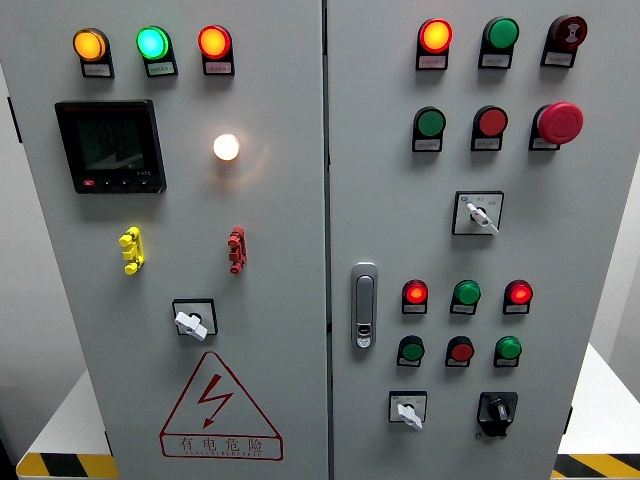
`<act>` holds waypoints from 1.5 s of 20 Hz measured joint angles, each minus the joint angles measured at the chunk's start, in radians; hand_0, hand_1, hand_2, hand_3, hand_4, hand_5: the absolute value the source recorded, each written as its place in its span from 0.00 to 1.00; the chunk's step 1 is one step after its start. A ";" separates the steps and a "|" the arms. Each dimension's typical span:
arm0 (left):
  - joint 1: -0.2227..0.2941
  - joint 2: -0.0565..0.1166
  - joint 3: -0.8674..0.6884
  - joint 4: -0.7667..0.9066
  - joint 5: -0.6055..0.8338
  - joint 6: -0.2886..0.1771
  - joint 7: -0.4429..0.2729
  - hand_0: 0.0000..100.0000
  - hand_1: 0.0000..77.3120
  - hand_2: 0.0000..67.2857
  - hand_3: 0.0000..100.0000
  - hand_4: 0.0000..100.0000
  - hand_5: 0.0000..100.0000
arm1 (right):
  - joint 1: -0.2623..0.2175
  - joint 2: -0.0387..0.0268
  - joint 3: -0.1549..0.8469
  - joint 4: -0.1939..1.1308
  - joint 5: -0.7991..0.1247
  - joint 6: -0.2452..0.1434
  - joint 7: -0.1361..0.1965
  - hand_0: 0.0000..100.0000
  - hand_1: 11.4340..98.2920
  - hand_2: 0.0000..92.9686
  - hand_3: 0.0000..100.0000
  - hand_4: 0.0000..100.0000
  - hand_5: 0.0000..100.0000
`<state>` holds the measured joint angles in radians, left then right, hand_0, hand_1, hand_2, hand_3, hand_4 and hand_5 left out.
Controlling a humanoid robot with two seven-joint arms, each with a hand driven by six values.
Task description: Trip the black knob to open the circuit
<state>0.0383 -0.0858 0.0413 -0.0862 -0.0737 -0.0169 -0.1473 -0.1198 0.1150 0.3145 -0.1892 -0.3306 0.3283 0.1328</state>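
The black knob (497, 411) sits at the lower right of the grey electrical cabinet's right door (590, 250), on a black square plate, its handle pointing roughly straight up and down. To its left is a white rotary switch (408, 411). Neither of my hands shows anywhere in the head view.
The cabinet fills the view. The right door carries lit red and green lamps, a red mushroom button (560, 122), a white selector (479, 213) and a door latch (364, 305). The left door holds a meter (110, 146), a glowing white lamp (226, 147), a white switch (193, 320) and a warning triangle (218, 408).
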 measured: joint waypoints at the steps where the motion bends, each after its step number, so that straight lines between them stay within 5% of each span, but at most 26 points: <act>1: 0.000 0.000 0.000 0.000 0.000 0.000 0.000 0.00 0.05 0.19 0.21 0.07 0.02 | 0.000 0.0000 -0.005 0.000 0.006 0.000 0.000 0.69 0.26 0.08 0.11 0.07 0.08; 5: 0.000 0.000 0.000 0.000 0.000 0.000 0.000 0.00 0.05 0.19 0.21 0.07 0.02 | 0.000 0.0000 -0.060 0.001 0.066 0.000 0.002 0.69 0.26 0.08 0.11 0.07 0.07; 9: 0.000 0.000 0.000 0.000 0.000 0.000 0.000 0.00 0.04 0.19 0.21 0.07 0.02 | 0.000 0.0000 -0.004 0.010 0.031 0.000 0.002 0.69 0.26 0.08 0.11 0.07 0.07; 11: 0.000 0.000 0.000 0.000 0.000 0.000 0.000 0.00 0.04 0.19 0.21 0.07 0.02 | 0.000 0.0001 0.132 0.021 -0.100 0.000 -0.006 0.69 0.26 0.08 0.11 0.07 0.07; 14: 0.000 0.000 0.000 0.000 0.000 0.000 0.000 0.00 0.04 0.19 0.21 0.07 0.02 | -0.002 0.0016 0.426 0.048 -0.415 0.000 -0.024 0.69 0.26 0.08 0.11 0.07 0.07; 16: 0.000 0.000 0.000 0.000 0.000 0.000 0.000 0.00 0.04 0.19 0.21 0.07 0.02 | -0.004 0.0007 0.522 0.072 -0.524 0.000 -0.038 0.69 0.26 0.08 0.11 0.07 0.07; 18: 0.000 0.000 0.000 0.000 0.000 0.000 0.000 0.00 0.04 0.19 0.21 0.07 0.02 | -0.003 -0.0075 0.578 0.114 -0.558 0.003 -0.048 0.69 0.26 0.08 0.11 0.07 0.07; 21: 0.000 0.000 0.000 0.000 0.000 0.000 0.000 0.00 0.04 0.19 0.21 0.07 0.02 | 0.003 -0.0384 0.617 0.143 -0.569 0.005 -0.070 0.69 0.26 0.08 0.11 0.07 0.07; 24: 0.000 0.000 -0.001 0.000 0.000 0.000 0.000 0.00 0.04 0.19 0.21 0.07 0.02 | 0.017 -0.0483 0.666 0.202 -0.577 0.000 -0.096 0.69 0.26 0.08 0.11 0.07 0.07; 28: 0.000 0.000 0.000 0.000 0.000 0.000 0.000 0.00 0.04 0.19 0.21 0.07 0.02 | 0.018 -0.0429 0.868 0.273 -0.790 -0.003 -0.120 0.69 0.26 0.08 0.11 0.07 0.07; 30: 0.000 0.000 0.000 0.000 0.000 0.000 0.000 0.00 0.05 0.19 0.21 0.07 0.02 | 0.019 -0.0254 0.985 0.293 -0.918 -0.003 -0.121 0.69 0.26 0.08 0.11 0.07 0.07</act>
<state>0.0383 -0.0860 0.0411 -0.0863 -0.0737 -0.0169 -0.1473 -0.1004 0.0897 1.2999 0.1034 -1.2485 0.3254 0.0118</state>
